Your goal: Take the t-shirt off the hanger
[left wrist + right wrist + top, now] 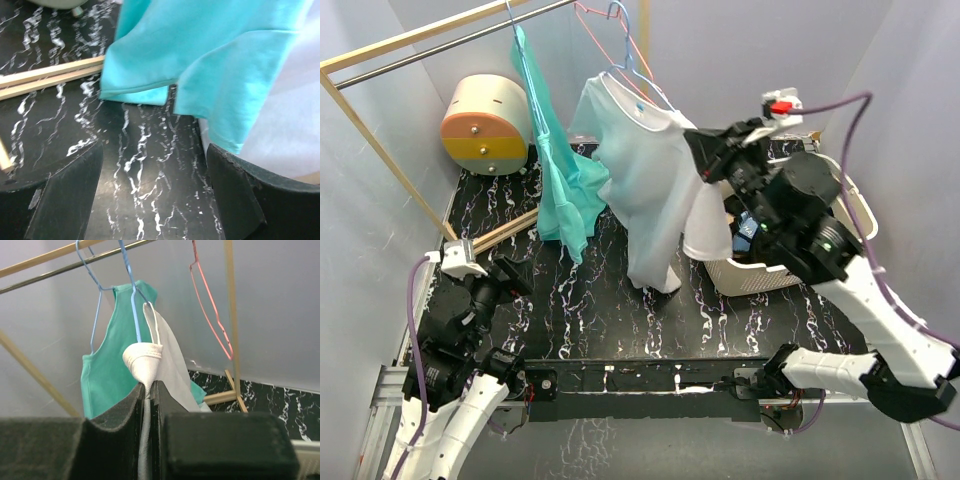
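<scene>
A black marbled table (620, 300) sits between grey walls. Nearest, below and left of the white t-shirt (645, 180), the left gripper (155, 185) hovers low over the table, jaws spread wide and empty. At the t-shirt's right shoulder, the right gripper (148, 405) is pinched narrow on a bunched fold. The t-shirt hangs from the blue hanger (135, 305), with the rail (450, 45) above and behind it. The step in hand looks like peeling that shoulder free. Next, the fold probably needs drawing sideways and down off the wire without dragging the hanger along.
</scene>
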{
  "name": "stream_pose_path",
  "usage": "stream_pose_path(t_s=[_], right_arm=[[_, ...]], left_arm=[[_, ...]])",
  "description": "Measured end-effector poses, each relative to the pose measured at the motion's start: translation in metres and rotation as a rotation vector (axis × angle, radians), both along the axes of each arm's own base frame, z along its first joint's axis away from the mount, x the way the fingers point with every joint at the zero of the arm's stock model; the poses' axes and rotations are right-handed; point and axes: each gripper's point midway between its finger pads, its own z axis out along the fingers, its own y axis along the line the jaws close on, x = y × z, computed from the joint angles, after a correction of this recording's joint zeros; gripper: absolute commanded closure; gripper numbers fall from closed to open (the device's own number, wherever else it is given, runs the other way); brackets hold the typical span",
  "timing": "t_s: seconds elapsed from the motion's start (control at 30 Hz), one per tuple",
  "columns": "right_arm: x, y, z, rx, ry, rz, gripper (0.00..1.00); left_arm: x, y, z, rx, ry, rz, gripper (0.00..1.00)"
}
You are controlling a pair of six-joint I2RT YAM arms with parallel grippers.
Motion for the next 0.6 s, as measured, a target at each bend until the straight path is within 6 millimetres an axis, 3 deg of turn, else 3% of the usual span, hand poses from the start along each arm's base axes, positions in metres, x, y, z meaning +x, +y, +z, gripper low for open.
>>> stream_pose_path(t_s=[0.2,0.37,0.6], right_arm=[[-0.059,-0.037,-0.003,-0.003,0.029,0.091,0.92],[-0.104,-0.048,-0.016,-0.042,0.079,0.220,0.92],[-0.154,-0.038,-0.042,-0.119,0.167,0.460,0.92]], left_arm=[[0.004,-0.034,0.036,-0.039,-0.130,-0.183,0.14],[0.012,-0.077,0.097,-0.072,-0.238,-0.402,0.12],[0.013,-0.138,0.188,-0.118,-0.396,-0.746,0.11]])
